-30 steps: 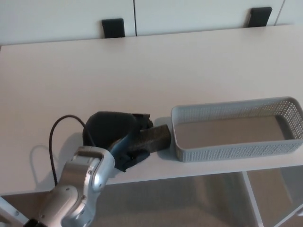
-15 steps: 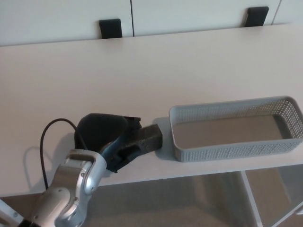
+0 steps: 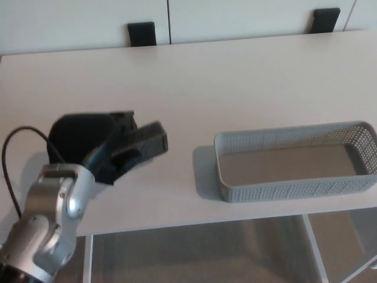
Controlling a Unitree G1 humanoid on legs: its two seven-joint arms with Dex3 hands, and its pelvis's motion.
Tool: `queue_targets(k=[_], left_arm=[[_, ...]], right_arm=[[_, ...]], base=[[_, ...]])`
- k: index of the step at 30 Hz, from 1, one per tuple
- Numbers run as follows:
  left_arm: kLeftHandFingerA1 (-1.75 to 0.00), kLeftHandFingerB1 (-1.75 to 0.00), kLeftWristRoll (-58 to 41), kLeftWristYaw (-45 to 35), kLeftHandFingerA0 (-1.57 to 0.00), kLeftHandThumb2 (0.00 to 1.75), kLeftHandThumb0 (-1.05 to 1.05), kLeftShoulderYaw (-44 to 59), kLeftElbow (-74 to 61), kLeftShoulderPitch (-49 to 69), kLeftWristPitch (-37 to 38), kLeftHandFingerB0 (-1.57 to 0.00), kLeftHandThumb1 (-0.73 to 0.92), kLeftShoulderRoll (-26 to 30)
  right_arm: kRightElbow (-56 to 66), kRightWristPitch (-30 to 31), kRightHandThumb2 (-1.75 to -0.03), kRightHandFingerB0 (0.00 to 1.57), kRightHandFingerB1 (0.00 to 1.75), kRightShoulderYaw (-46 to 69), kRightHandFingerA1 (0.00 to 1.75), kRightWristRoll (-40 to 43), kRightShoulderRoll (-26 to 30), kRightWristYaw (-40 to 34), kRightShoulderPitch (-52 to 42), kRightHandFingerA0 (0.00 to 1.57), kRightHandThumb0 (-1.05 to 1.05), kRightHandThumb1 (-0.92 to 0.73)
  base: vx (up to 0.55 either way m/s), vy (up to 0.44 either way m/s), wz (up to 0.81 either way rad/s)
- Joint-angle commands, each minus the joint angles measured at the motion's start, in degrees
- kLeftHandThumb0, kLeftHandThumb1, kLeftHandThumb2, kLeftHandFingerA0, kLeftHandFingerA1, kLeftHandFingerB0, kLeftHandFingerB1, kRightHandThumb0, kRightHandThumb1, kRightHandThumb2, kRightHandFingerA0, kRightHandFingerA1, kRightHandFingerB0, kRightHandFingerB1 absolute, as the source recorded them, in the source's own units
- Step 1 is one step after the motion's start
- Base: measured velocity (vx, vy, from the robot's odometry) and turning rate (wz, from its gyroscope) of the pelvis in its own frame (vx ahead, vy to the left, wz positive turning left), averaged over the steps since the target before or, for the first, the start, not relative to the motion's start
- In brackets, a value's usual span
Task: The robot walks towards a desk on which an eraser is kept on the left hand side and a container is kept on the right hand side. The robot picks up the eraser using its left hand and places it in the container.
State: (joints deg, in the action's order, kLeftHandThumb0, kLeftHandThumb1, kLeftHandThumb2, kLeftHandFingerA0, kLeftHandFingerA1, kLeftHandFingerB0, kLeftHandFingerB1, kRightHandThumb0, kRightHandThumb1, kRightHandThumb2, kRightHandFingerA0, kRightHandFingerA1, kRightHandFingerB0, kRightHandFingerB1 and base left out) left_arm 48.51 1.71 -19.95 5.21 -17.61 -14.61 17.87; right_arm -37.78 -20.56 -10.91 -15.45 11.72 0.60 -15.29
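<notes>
One left hand (image 3: 97,147) half-hides eraser (image 3: 147,140).

I see a pale, cream-coloured desk (image 3: 194,88) filling most of my head view, its front edge running along the bottom. A grey perforated container (image 3: 294,162) sits directly on it at the right, near that front edge. Its floor shows bare, and its shadow falls to its left.

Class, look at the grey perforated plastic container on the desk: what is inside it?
Nothing: the grey perforated plastic container shows only its bare floor. The dark rectangular eraser is outside it, held in the black left hand. The near wall hides a thin strip of floor.
</notes>
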Motion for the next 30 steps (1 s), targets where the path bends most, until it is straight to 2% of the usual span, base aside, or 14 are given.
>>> queue_targets(k=[1,3,5,6,10,11,13,16,17,19,20,21,22,30], left_arm=[[-1.50,-0.95,-0.56,-3.74,-1.54,1.10,-0.59,-0.46,-5.85,-3.47,-0.65,-0.84,0.56,-1.57],[-1.61,-0.91,-0.22,-5.31,-1.35,0.74,-0.58,-1.66,-8.34,-5.52,-1.85,-0.85,0.65,-3.97],[-1.45,-0.79,0.24,-7.83,-1.47,1.09,-0.59,-3.29,-9.18,-7.88,-2.48,-0.71,0.52,-5.59],[-1.59,-1.13,0.86,-9.45,-1.25,0.83,-0.66,-4.54,-9.34,-9.69,-3.86,-0.84,0.67,-7.28],[-1.48,-1.21,0.09,-11.09,-1.49,1.13,-0.72,-6.51,-8.05,-12.97,-4.51,-1.08,0.58,-10.98],[-1.61,-1.44,0.30,-11.40,-1.29,0.79,-0.78,-6.97,-7.66,-13.47,-4.64,-1.03,0.76,-11.44],[-1.62,-1.44,0.56,-10.39,-1.29,0.78,-0.77,-8.29,-5.89,-14.75,-3.70,-1.00,0.74,-12.97],[-1.27,-0.69,0.41,-13.04,-1.31,0.70,-0.76,-9.77,-4.10,-17.19,-6.48,-0.80,0.70,-16.43],[-1.34,-1.03,0.03,-15.31,-1.24,0.69,-0.73,-10.99,-1.98,-19.14,-8.04,-0.93,0.76,-18.65],[-1.34,-1.03,0.03,-15.69,-1.24,0.69,-0.73,-10.99,-1.47,-19.59,-8.32,-0.93,0.76,-18.95],[-1.36,-1.02,0.42,-15.19,-1.26,0.70,-0.72,-11.50,-0.56,-20.11,-8.57,-0.94,0.71,-19.93],[-1.27,-0.97,0.76,-14.99,-1.29,1.02,-0.76,-12.30,0.41,-20.50,-9.29,-0.93,0.57,-21.41],[-1.27,-0.90,0.20,-15.45,-1.26,0.65,-0.73,-12.44,1.19,-20.88,-9.58,-0.91,0.74,-22.27],[-1.03,-0.65,-0.17,-15.38,-1.22,0.70,-0.66,-14.62,8.83,-23.45,-12.01,-0.78,0.75,-27.73]], right_arm=[[0.26,0.94,-0.81,0.49,0.53,-0.19,0.61,-0.31,0.86,0.50,-0.17,0.69,-0.41,-0.54],[-0.19,0.47,-0.60,0.53,0.42,-0.59,0.52,-0.88,1.00,0.27,0.23,0.75,-0.34,-0.65],[-0.59,0.51,-0.60,0.53,0.42,-0.48,0.52,-0.61,0.92,0.31,0.52,0.76,-0.33,-0.65],[-0.60,0.16,-0.60,0.53,0.42,-0.41,0.53,-0.38,1.00,0.52,0.52,0.75,-0.33,-0.65],[0.61,0.72,-0.60,0.53,0.42,-0.69,0.52,-0.96,1.56,0.62,0.45,0.74,-0.34,-0.65],[0.70,0.98,-0.60,0.54,0.42,-0.78,0.50,-1.09,1.57,0.51,0.46,0.73,-0.34,-0.65],[0.96,1.48,-0.60,0.54,0.42,-0.93,0.51,-1.33,1.61,0.33,0.46,0.74,-0.34,-0.65],[0.31,1.31,-0.60,0.53,0.43,-0.99,0.52,-0.71,1.73,1.20,1.00,0.74,-0.34,-0.65],[0.32,1.22,-0.81,0.48,0.54,-0.81,0.62,0.05,1.75,2.08,0.93,0.67,-0.41,-0.54],[0.28,1.31,-0.81,0.48,0.54,-0.82,0.62,0.11,1.66,2.19,1.07,0.67,-0.41,-0.54],[0.50,1.20,-0.60,0.52,0.43,-0.95,0.51,-0.10,1.86,2.28,1.01,0.73,-0.35,-0.66],[0.19,0.72,-0.81,0.48,0.54,-1.07,0.62,-0.20,1.89,2.26,0.92,0.67,-0.40,-0.55],[0.03,0.88,-0.80,0.48,0.54,-1.05,0.62,-0.23,1.82,2.20,1.11,0.67,-0.39,-0.55],[1.27,2.73,-0.80,0.51,0.54,-1.71,0.61,-1.64,2.00,1.23,1.69,0.68,-0.39,-0.55]], base=[[0.00,0.000,0.00],[0.00,0.000,0.00],[0.00,0.000,0.00],[0.00,0.000,0.00],[0.00,0.000,0.00],[0.00,0.000,0.00],[0.00,0.000,0.00],[0.00,0.000,0.00],[0.00,0.000,0.00],[0.00,0.000,0.00],[0.00,0.000,0.00],[0.00,0.000,0.00],[0.00,0.000,0.00],[0.00,0.000,0.00]])
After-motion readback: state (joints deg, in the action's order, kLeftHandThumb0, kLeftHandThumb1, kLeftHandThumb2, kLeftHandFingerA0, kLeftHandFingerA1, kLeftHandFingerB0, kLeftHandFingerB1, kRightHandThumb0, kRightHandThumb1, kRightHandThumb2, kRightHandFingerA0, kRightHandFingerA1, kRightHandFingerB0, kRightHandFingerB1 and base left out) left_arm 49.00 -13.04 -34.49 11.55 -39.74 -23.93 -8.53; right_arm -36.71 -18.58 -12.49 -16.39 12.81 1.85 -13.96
